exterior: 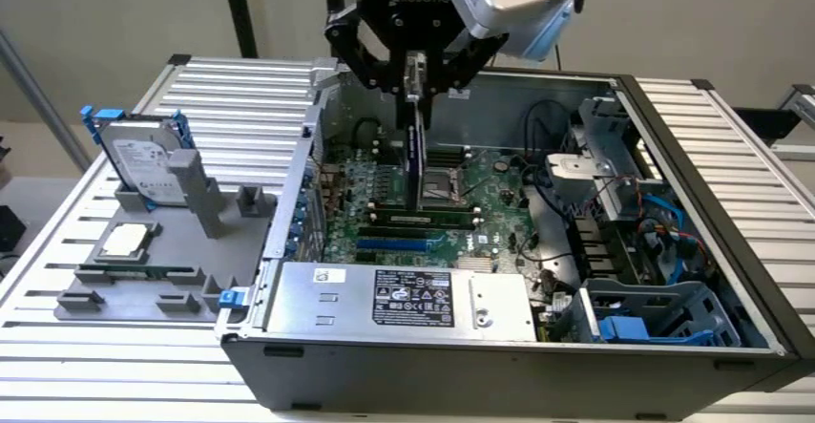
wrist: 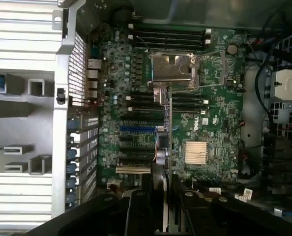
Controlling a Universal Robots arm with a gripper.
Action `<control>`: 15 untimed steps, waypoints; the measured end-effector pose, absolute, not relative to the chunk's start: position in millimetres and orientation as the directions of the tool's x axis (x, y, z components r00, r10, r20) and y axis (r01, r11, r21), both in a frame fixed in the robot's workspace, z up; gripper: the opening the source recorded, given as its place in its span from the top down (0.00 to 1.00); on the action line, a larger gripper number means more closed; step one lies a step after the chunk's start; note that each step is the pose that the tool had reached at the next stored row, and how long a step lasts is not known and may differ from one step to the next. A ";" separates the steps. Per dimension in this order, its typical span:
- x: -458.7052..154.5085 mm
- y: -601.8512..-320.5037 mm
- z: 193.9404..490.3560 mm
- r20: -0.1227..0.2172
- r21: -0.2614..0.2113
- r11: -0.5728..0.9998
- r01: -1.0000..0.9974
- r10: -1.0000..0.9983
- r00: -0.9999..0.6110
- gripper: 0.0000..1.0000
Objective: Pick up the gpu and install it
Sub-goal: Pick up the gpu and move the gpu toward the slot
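Pickup is done: the gripper [exterior: 417,77], jaws clamped on the gpu [exterior: 414,156], holds it upright on edge inside the case [exterior: 510,375] over the motherboard [exterior: 503,179] slots; seating looks unfinished.

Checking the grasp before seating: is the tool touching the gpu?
Touching. In the exterior view the tool is clamped on the upper edge of the gpu, which hangs upright over the motherboard.
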State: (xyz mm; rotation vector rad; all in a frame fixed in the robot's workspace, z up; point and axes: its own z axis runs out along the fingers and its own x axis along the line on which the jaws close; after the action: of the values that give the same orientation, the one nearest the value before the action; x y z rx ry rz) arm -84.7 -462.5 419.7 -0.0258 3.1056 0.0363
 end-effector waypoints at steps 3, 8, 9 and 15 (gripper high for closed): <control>-71.8 -459.1 414.8 -0.031 0.023 1.000 -0.017 -0.016 -0.999 1.00; -58.5 -447.5 405.9 -0.025 0.023 1.000 -0.017 -0.016 -1.000 1.00; -54.6 -442.8 402.6 -0.022 0.023 1.000 -0.017 -0.016 -1.000 1.00; -50.9 -437.8 396.5 -0.002 0.023 1.000 -0.016 -0.016 -1.000 1.00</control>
State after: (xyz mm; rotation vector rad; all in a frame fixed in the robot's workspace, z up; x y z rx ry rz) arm -50.9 -437.8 396.5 -0.0255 3.1398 0.0359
